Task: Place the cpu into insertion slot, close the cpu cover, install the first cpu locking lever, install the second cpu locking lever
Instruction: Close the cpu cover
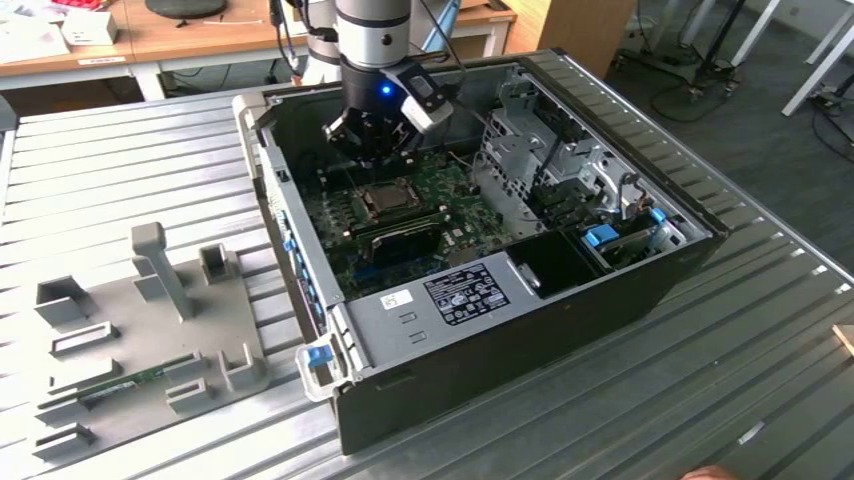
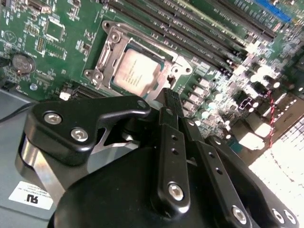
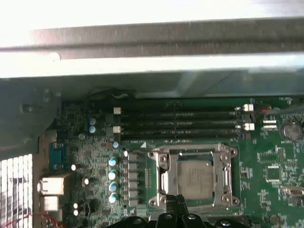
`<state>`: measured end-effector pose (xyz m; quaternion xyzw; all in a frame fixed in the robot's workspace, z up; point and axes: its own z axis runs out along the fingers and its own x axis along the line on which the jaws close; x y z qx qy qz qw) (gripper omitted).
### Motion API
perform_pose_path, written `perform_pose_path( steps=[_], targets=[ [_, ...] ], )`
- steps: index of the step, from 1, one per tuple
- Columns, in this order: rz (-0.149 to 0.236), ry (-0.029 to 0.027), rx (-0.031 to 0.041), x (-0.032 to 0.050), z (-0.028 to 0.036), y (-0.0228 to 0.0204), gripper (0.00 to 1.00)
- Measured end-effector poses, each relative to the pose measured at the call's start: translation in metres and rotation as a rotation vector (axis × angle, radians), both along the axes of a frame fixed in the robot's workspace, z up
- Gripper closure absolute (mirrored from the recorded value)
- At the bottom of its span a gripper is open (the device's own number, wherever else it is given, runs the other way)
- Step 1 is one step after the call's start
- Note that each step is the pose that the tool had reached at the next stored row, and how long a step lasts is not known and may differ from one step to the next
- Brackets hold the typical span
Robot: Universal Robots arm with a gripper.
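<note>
We are looking at one open computer case (image 1: pixel 534 250) lying on its side on the ribbed metal tabletop (image 1: pixel 120 180), near the middle of it. One grey fixture plate (image 1: pixel 147 330) is sitting toward the tabletop's edge at the exterior view's left, apart from the case.

Inside the case, one green circuit board (image 1: pixel 427 210) is lying flat. We are counting one cpu (image 2: pixel 137 71), its dull silver top facing up, and it is sitting in the one insertion slot (image 2: pixel 159 56) toward the middle of the board. One cpu cover (image 2: pixel 107 57) is lying flat around the chip, and the metal top is showing through its window. In both wrist views the long black memory slots (image 3: pixel 180 124) are running side by side just beside the socket. One round coin battery (image 2: pixel 21 63) is sitting nearer the board's edge.

The single gripper (image 2: pixel 170 95) is hanging low over the board. Its fingers are pressing together into one narrow tip, and we are seeing nothing held between them. That tip is sitting just beside one edge of the cpu cover. We cannot tell whether it is touching the metal.
</note>
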<state>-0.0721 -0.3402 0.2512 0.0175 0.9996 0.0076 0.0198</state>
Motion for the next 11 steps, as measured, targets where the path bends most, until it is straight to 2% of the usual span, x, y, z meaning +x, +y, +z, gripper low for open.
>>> perform_pose_path(
  steps=[3, 8, 11],
  targets=[
    [0.0, -0.0001, 0.0002, 0.0, -0.0029, 0.0044, 0.9],
    [0.0, -0.0003, 0.0002, 0.0, -0.012, 0.0048, 0.9],
    [0.0, -0.0001, 0.0, 0.0, -0.0134, 0.0047, 0.9]
  ],
)
